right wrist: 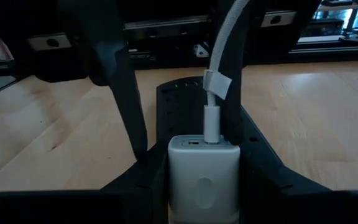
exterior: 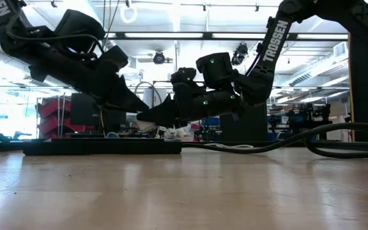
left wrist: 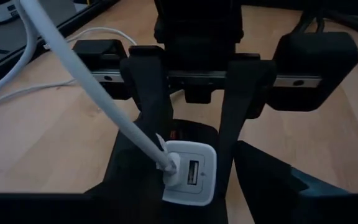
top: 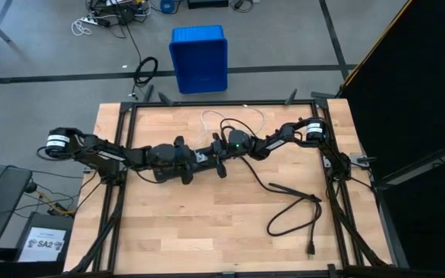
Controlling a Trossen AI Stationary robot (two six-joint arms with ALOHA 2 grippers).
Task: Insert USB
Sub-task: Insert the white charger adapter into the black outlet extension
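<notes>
The USB, a white cable (left wrist: pixel 86 74), has its plug (right wrist: pixel 212 124) seated in one port of a white charger block (right wrist: pixel 204 180). A second port (left wrist: pixel 193 171) beside it is bare. The cable's slack loops on the wood at the far middle (top: pixel 234 117). The two arms meet at mid-table. My right gripper (top: pixel 226 147) is shut on the block. Facing it, my left gripper (right wrist: pixel 179 118) is open, one finger (right wrist: pixel 126 106) on either side of the plug. The cable runs close along its other finger (right wrist: pixel 234 62); whether they touch, I cannot tell. My right gripper pinches the charger block by its two opposite sides (left wrist: pixel 211 180) between its two fingers. It comes from the table's right, slanting slightly down. The block's port face points at my left gripper, with the cable sticking out of it. Whether the block rests on the black part beneath, I cannot tell.
A flat black power strip (exterior: pixel 101 147) lies under the arms, and its thick black cord (top: pixel 296 208) snakes over the near right of the table. A blue bin (top: pixel 199 58) stands on the floor beyond the far edge. Bare wood shows at the near left (top: pixel 176 232).
</notes>
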